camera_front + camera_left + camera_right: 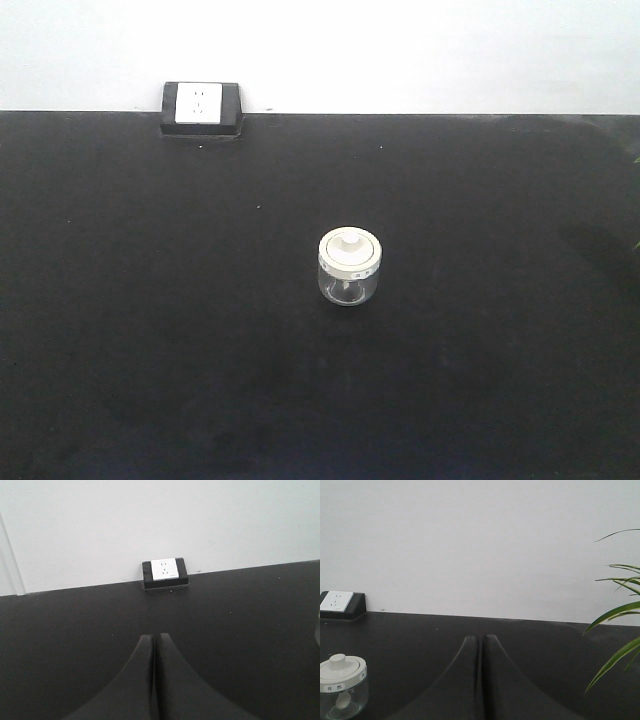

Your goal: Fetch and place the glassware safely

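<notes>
The glassware (349,266) is a small squat clear jar with a round off-white lid and a knob on top. It stands upright near the middle of the black table (150,300). In the right wrist view the glassware (341,686) sits at the lower left, well left of my right gripper (481,639), which is shut with nothing in it. My left gripper (155,637) is also shut and empty; only a sliver of clear glass shows at that view's right edge. Neither gripper appears in the front view.
A white wall socket in a black housing (201,107) sits at the table's back edge, left of centre, against a white wall. Green plant leaves (620,620) reach in at the right side of the right wrist view.
</notes>
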